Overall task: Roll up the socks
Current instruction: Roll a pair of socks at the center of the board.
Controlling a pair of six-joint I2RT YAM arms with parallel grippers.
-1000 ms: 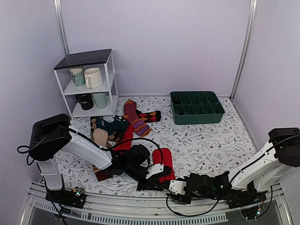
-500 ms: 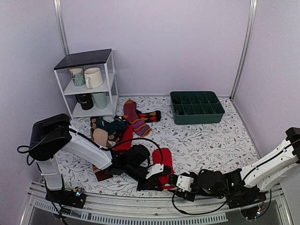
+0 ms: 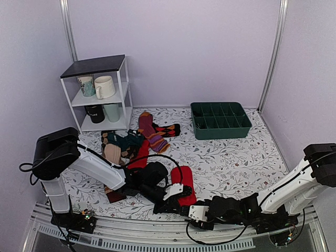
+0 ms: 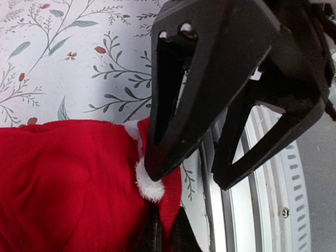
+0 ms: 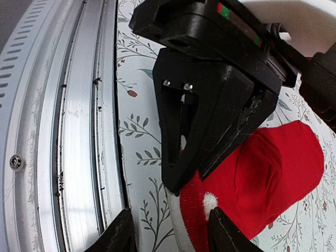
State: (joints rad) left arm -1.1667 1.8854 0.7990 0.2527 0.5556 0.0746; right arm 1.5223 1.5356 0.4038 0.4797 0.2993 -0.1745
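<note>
First, check grips: L gripper (image 4: 165,237) is clenched on the edge of the socks (image 4: 63,184) at the cuff (image 5: 189,212). R gripper (image 5: 170,233) is released, jaws apart astride that cuff, holding nothing. Socks lie flat just beyond the rail (image 5: 79,131), cuff end nearest it. For a clean roll, prob. close R on the cuff beside L, both level w/ the rail. Then turn the cuff away from the rail, fabric taut & even. Risks: R fingers fouling L; cuff dragged onto the rail.
</note>
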